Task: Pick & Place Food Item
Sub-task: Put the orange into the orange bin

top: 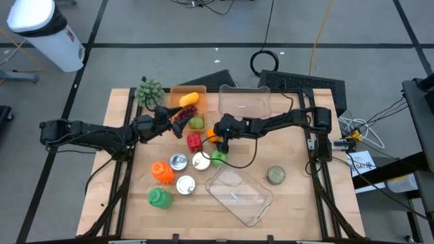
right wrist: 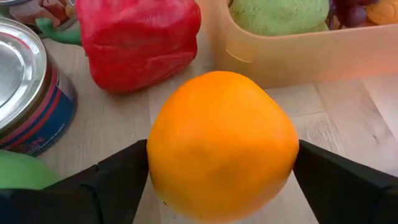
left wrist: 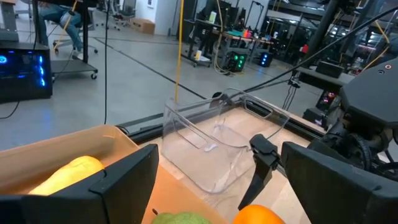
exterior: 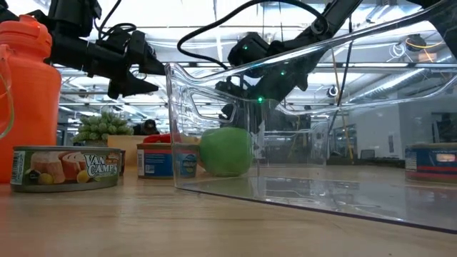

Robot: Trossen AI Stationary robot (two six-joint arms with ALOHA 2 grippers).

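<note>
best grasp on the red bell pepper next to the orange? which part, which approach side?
Grip the red bell pepper across its broad body, coming from straight above. It lies on its side on the table, with the stem pointing toward the can, so the stem is a poor handle. The right gripper is closing on the orange close beside it, so a side approach looks crowded.

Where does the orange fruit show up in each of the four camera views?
High view: the orange sits mid-table under the right hand, beside the red pepper.
Low view: not visible.
Left wrist view: a sliver of it at the bottom edge.
Right wrist view: it fills the centre, between the hand's fingers.
Shared landmark: the tan tray of fruit.
</note>
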